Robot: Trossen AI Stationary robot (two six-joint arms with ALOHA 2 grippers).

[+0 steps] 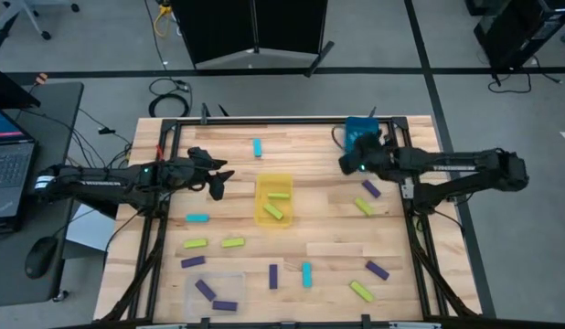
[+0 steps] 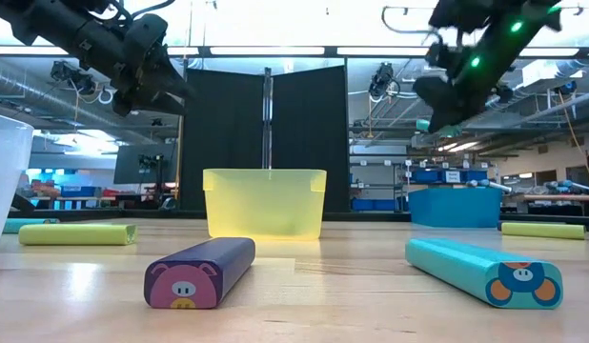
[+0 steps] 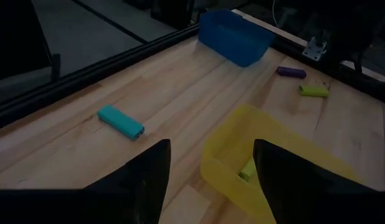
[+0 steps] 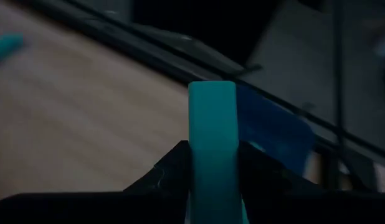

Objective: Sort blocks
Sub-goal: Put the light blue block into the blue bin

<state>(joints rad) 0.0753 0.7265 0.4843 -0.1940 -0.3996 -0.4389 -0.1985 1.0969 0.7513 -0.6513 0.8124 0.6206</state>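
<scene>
A wooden table [image 1: 319, 247] is carrying scattered cyan, yellow-green and purple blocks [image 1: 209, 244]. At left, the left gripper [image 1: 216, 185] is hovering beside the yellow bin [image 1: 274, 182], its fingers [image 3: 149, 177] standing apart and holding nothing. Two yellow-green blocks are lying inside that bin. At right, the right gripper [image 1: 348, 164] is hanging just beside the blue bin [image 1: 360, 127], its fingers pinching an upright cyan block [image 4: 212, 143].
</scene>
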